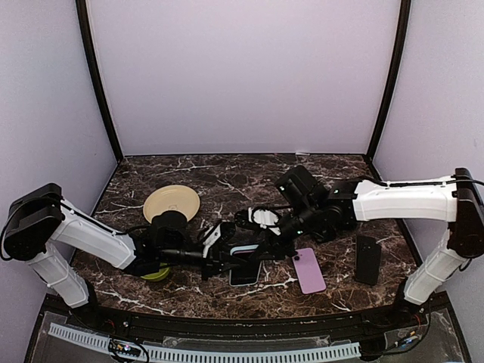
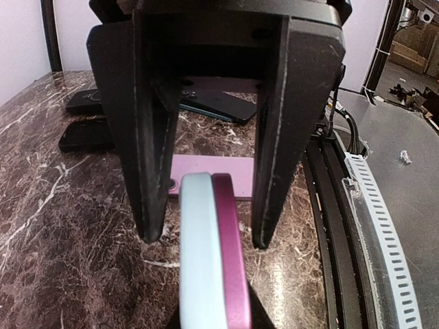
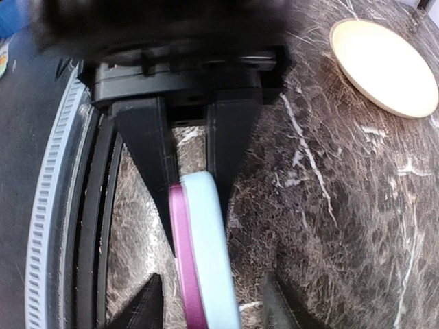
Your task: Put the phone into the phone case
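A light-blue case with a magenta phone flush against it (image 1: 244,271) stands on edge between both grippers. It fills the low middle of the left wrist view (image 2: 209,260) and the right wrist view (image 3: 202,260). My left gripper (image 1: 225,261) is shut on its near end; from the right wrist it shows clamping from the side. My right gripper (image 1: 271,240) is open. Its fingers (image 2: 264,205) straddle the other end with a gap on each side, and its own fingertips (image 3: 147,305) sit wide apart.
A pink phone-shaped slab (image 1: 308,270) lies flat just right of the grippers, also in the left wrist view (image 2: 212,185). A black phone (image 1: 368,259) lies further right. A cream plate (image 1: 172,203) and a green object (image 1: 155,273) are on the left. The table's near rail (image 2: 370,226) is close.
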Robot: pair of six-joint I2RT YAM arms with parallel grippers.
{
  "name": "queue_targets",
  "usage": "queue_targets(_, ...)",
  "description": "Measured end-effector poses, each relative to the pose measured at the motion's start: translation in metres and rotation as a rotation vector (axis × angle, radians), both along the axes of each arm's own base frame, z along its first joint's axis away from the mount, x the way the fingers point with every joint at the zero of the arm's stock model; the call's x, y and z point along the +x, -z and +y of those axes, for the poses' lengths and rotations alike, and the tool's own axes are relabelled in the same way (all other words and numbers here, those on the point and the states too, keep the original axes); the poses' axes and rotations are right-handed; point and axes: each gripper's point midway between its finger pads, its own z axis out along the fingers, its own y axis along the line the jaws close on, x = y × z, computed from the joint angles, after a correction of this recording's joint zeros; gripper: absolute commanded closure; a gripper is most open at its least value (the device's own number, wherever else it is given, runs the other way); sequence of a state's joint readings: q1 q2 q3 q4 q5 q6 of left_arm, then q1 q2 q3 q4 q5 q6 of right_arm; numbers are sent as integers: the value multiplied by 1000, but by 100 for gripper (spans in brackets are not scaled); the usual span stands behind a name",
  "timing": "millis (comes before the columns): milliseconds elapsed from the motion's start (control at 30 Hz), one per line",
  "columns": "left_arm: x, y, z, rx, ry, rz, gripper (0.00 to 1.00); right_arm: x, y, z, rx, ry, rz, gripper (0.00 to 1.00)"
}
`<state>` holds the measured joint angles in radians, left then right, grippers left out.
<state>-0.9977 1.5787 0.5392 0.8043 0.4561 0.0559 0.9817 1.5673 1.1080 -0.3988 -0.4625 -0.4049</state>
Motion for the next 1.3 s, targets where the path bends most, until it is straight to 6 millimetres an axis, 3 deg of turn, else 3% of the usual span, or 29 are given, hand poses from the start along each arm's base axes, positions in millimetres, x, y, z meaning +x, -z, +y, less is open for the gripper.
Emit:
queue_targets(100, -1, 0, 0, -3, 6, -8, 100, -2, 2, 2, 20, -23, -11, 94)
queue_targets(167, -1, 0, 1, -3, 13, -7, 100, -5, 2, 2, 31, -49, -16, 99)
queue_targets(233, -4, 1, 1, -4, 24, -3, 89, -7, 2, 3, 34, -60, -17, 100)
queue_targets(267, -4, 1, 1, -4, 25, -2, 70, -7, 2, 3, 36, -62, -18, 100)
queue_targets(300, -4, 1, 1, -5, 25, 1, 62, -7, 2, 3, 36, -65, -21, 100)
queue_targets(367, -3, 0, 1, -6, 16, 6, 54, -6, 2, 3, 38, -60, -22, 100)
queue_targets(433, -1, -2, 2, -9, -1, 13, 60, -6, 3, 3, 41, -56, -22, 100)
queue_targets(533, 0, -6, 4, -17, -24, 11, 81, -6, 2, 1, 42, -53, -24, 99)
queue_targets(567, 1, -8, 6, -20, -31, 9, 93, -6, 3, 1, 41, -53, -24, 97)
queue_targets(600, 1, -9, 6, -22, -35, 6, 97, -7, 3, 1, 41, -52, -24, 93)
queue_targets(700, 0, -10, 8, -24, -33, 1, 100, -7, 3, 1, 45, -59, -31, 57)
queue_targets(800, 0, -10, 8, -25, -40, 15, 100, -5, 6, 1, 48, -37, -29, 45)
queue_targets(900, 0, -11, 11, -32, -50, 39, 100, -9, 19, -6, 50, -1, 13, 49)
queue_targets(1033, -6, -15, 16, -49, -30, 81, 100, -20, 36, -13, 64, 46, 110, 62)
queue_targets(1167, -14, -24, 13, -73, 12, 111, 100, -21, 22, -3, 166, 75, 151, 71)
queue_targets(1300, -17, -34, 11, -115, 36, 140, 100, -24, 2, 7, 258, 75, 194, 93)
